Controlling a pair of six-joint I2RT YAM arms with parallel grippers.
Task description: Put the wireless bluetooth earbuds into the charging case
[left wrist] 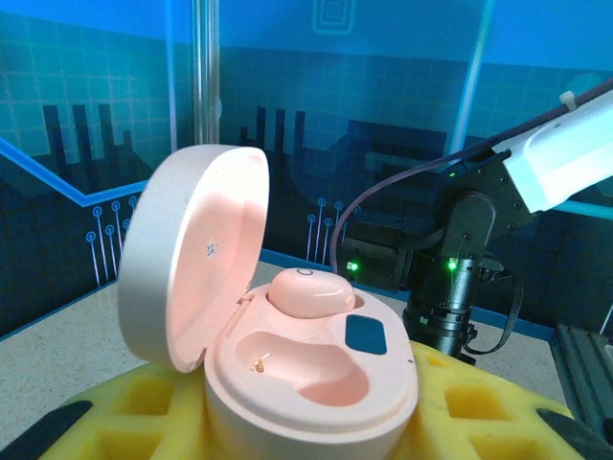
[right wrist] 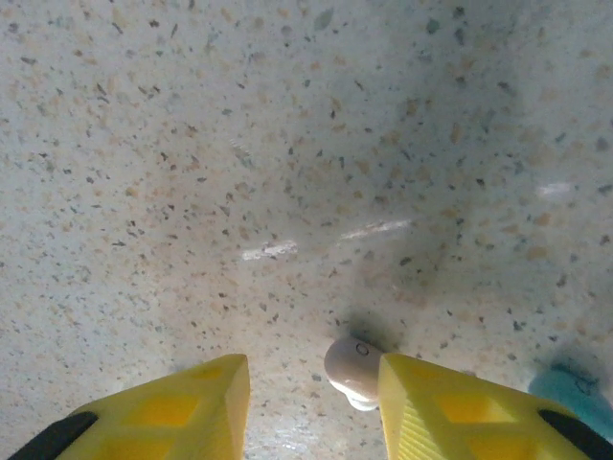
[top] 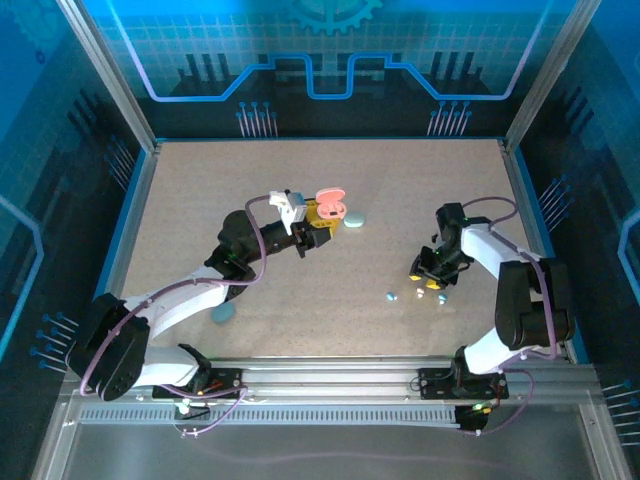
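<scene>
Nearest you, a pale blue oval case (top: pixel 224 313) lies on the surface (top: pixel 330 340), right beside your left forearm. To the right, your right tool (top: pixel 432 277) sits low over the surface, with a few tiny earbuds (top: pixel 411 294) scattered just on its near side.

The top view cannot tell you how those beads sit against the fingers, but the right wrist view can. There the right tool (right wrist: pixel 311 402) stands open and has hold of nothing. A whitish earbud (right wrist: pixel 352 372) lies inside the gap, tight against the yellow finger (right wrist: pixel 431 412) on the right of that picture and well off the other finger. A pale blue earbud (right wrist: pixel 575 395) lies outside that same finger, at the picture's edge.

Further out, near the middle of the surface, your left tool (top: pixel 318 222) is closed on the pink charging case (top: pixel 328 207), whose lid stands open. A pale green case (top: pixel 354 220) lies just beside it.

From above you can barely see into the pink case. The left wrist view shows it seated between the yellow fingers of the left tool (left wrist: pixel 306 426). One pink earbud (left wrist: pixel 308 290) fills the far socket and the near socket (left wrist: pixel 292 362) is bare.
</scene>
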